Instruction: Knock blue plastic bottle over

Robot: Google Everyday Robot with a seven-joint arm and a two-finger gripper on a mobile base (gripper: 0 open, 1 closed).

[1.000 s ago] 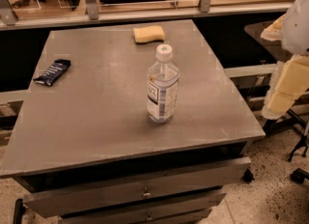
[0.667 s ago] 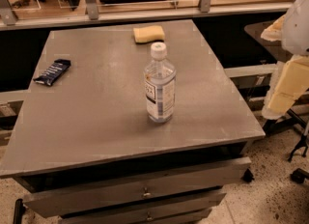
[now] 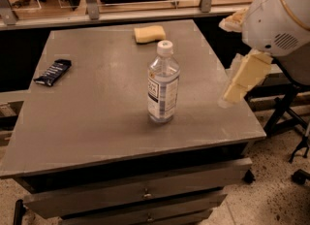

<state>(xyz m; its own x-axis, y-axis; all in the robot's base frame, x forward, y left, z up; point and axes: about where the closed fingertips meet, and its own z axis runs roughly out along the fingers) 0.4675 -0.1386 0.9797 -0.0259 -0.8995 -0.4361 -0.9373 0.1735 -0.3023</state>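
The blue plastic bottle (image 3: pixel 163 84) stands upright a little right of the middle of the grey counter (image 3: pixel 92 117), nearer the front edge than the back. It has a white screw cap (image 3: pixel 164 48) and a white-and-blue label (image 3: pixel 160 94) around its lower half, and its base sits flat on the surface. The robot's hand (image 3: pixel 238 84) hangs at the right of the counter, over its right edge and about level with the bottle's body. It is a pale cream part slanting down and to the left from the white rounded arm housing (image 3: pixel 278 18) in the upper right corner. The hand is near the bottle but clearly apart from it, with bare counter between them, and it grasps nothing that can be seen; it is fully open. A yellow sponge (image 3: pixel 149 33) lies flat near the back edge of the counter, behind the bottle and well apart from it. A dark blue snack wrapper (image 3: pixel 53 72) lies near the left edge, angled, far from both the bottle and the hand. Below the counter's front edge are grey drawers (image 3: pixel 145 195) with small pulls, and a speckled floor (image 3: pixel 271 202) shows at the lower right.
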